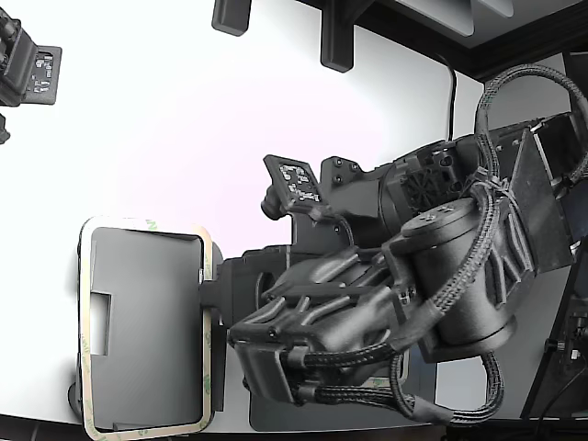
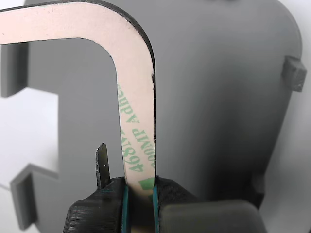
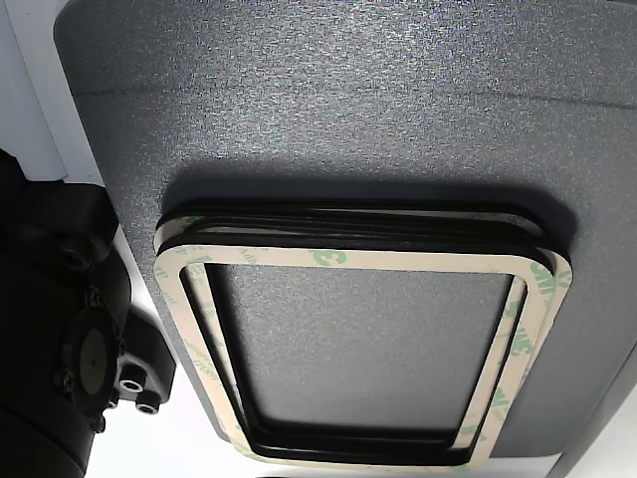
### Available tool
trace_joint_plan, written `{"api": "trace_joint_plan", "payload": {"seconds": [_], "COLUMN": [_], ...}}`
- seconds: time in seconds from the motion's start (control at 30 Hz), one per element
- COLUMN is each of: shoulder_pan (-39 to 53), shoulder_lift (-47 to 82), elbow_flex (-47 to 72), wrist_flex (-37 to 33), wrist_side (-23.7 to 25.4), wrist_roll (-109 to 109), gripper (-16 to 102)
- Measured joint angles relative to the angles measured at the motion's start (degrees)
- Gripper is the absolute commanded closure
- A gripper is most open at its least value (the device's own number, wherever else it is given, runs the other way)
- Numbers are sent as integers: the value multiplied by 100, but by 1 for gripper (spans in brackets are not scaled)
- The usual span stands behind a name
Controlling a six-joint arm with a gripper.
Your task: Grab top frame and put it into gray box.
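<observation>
The top frame, a thin beige rim with green print, hangs level over the gray box at the lower left of the exterior view. It roughly lines up with the box's outline. My gripper is shut on the frame's right-hand long side. In the wrist view the two pads pinch the rim of the frame, with the box floor and its stepped notch behind. I cannot tell whether the frame touches the box.
In the other view a stack of like frames lies on a darker grey mat, with a black arm part beside it. Black fixtures stand at the table's far edge. A black device sits upper left.
</observation>
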Motion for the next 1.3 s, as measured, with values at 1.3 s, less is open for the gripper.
{"api": "trace_joint_plan", "payload": {"seconds": [1.3], "shoulder_pan": [-176], "shoulder_lift": [-229], "elbow_flex": [536], "wrist_flex": [0], "wrist_side": [-861], "wrist_roll": [510], "gripper": [98]}}
